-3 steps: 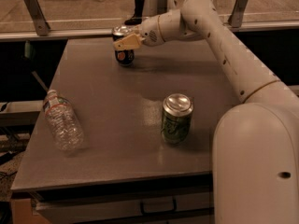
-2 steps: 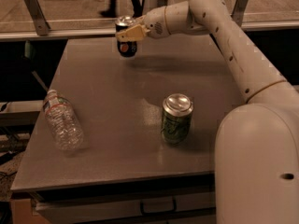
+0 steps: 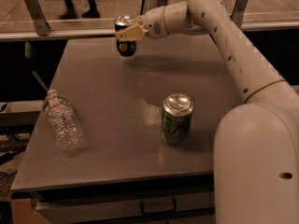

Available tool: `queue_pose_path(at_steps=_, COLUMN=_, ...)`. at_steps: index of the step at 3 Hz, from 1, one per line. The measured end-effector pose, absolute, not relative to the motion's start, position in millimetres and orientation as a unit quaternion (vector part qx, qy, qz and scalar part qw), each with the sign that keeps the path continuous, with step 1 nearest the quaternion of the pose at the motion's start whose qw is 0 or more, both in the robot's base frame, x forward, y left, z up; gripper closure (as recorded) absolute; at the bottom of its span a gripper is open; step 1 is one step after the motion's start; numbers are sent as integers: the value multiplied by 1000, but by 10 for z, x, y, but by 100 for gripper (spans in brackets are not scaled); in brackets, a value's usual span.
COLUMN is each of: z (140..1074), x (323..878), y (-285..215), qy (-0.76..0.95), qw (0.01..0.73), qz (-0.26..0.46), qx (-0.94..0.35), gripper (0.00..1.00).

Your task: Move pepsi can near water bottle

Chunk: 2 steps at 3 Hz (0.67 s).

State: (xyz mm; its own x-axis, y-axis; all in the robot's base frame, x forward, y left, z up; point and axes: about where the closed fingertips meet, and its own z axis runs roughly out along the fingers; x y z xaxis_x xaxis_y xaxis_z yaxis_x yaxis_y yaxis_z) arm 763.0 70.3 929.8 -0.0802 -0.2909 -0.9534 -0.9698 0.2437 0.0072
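The pepsi can [image 3: 126, 45] is dark blue with a round logo and a silver top. My gripper [image 3: 127, 32] is shut on it and holds it upright just above the far part of the grey table [image 3: 117, 139]. The water bottle [image 3: 61, 121] is clear and crinkled, with a white cap and a red-edged label band. It lies on its side near the table's left edge, well to the front left of the can.
A green can [image 3: 177, 118] stands upright at the table's middle right. My white arm [image 3: 224, 41] reaches across the right side. A rail [image 3: 56, 31] runs behind the table, and a person's legs [image 3: 77, 1] show beyond it.
The gripper has lifted the pepsi can off the table. The bottle and green can have not moved.
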Motion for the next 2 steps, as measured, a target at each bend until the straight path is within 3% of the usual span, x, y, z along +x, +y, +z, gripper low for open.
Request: queue_pose_path(at_steps=2, z=9097, x=7089, y=1430, qy=598, qw=429, qz=419, qx=-532, gripper=100)
